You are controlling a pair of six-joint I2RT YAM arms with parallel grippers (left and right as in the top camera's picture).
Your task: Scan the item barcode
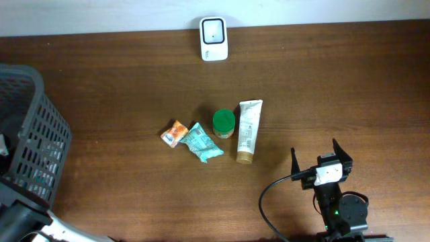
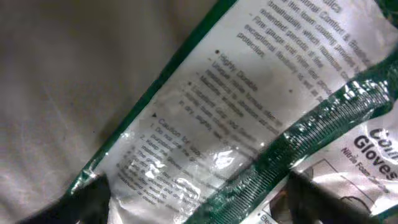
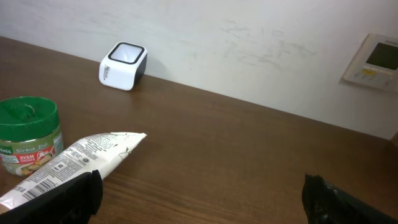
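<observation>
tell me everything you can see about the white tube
The tube looks like white soft plastic, with small print and a barcode facing up. It has a tan cap at the robot's end and a flat crimped end toward the scanner. It lies flat on the table, close beside the green-lidded jar; contact unclear.

"Gloves" and "Caution" on the clear plastic packet; "AYAM" on the green-lidded jar
</observation>
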